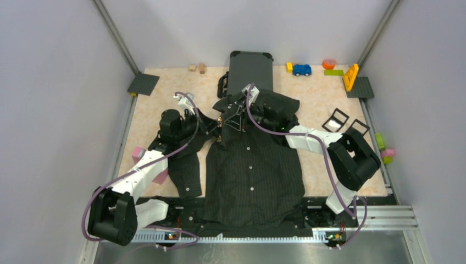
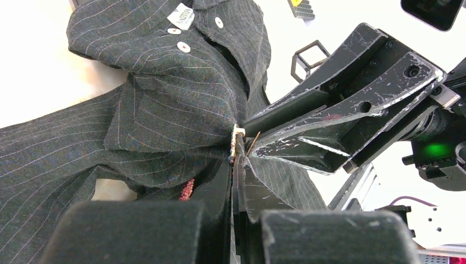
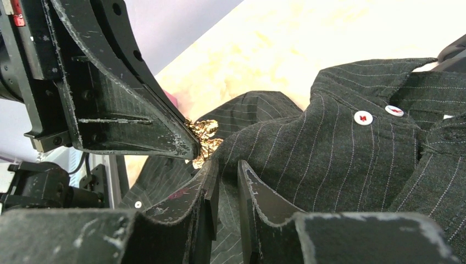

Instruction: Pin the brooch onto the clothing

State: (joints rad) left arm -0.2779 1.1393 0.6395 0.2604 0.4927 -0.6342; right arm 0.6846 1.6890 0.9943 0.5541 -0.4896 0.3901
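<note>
Top external shows the clothing (image 1: 253, 165) spread out on the table (image 1: 159, 104), its upper part raised in folds, collar at the far end, with both arms meeting just below the collar. Left wrist shows the left gripper (image 2: 236, 184) pressed together on the gold brooch (image 2: 237, 135), against a raised fold of the clothing. Right wrist shows the right gripper (image 3: 226, 176) with a narrow gap over the fabric; whether it pinches cloth I cannot tell.

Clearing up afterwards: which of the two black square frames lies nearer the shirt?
The left frame, closer to the shirt; the other frame lies further right, toward the table edge.
</note>
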